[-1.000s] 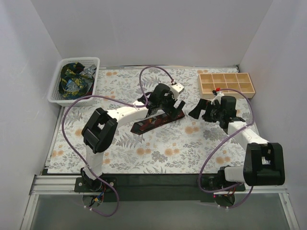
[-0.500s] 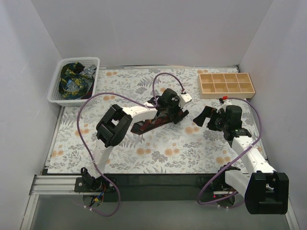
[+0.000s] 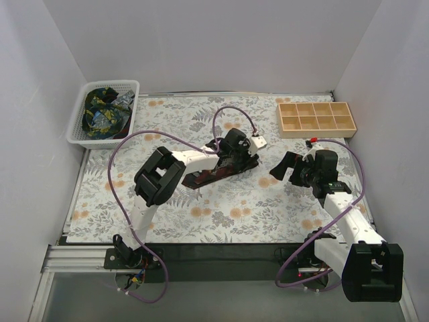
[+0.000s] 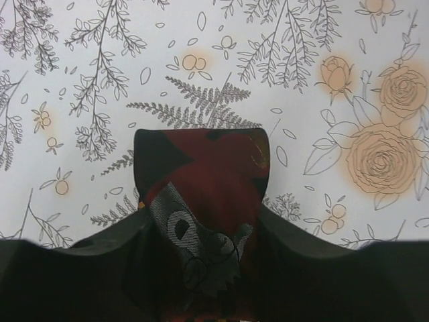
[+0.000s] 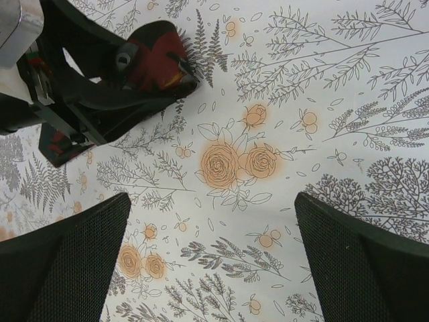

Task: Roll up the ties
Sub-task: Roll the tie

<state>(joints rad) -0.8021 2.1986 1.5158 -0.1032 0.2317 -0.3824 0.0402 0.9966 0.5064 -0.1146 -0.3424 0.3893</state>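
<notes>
White walls [image 3: 201, 47] close in a table [image 3: 167, 221] covered in a flower print. From above, the maroon tie [image 3: 201, 178] lies slantwise mid-table. Its far end sits under the left gripper [image 3: 242, 159], which presses there, I judge, to turn the first fold of a roll. The right gripper [image 3: 280, 168] hangs just beside it, apart from the fabric, likely waiting to steady it. The other ties [image 3: 100, 114] sit heaped in a basket [image 3: 79, 139] at the far left corner, and a wooden tray [image 3: 315, 133] stands at the far right. Both are well apart from the work, so there is free room along the tie.

The left wrist view shows the tie's end doubled back, label up, pinched between two dark fingers [image 4: 80, 268], with bare print ahead.

The right wrist view shows its mesh-faced fingers [image 5: 60, 268] spread wide over bare print with nothing between them. The held end lies at upper left.
</notes>
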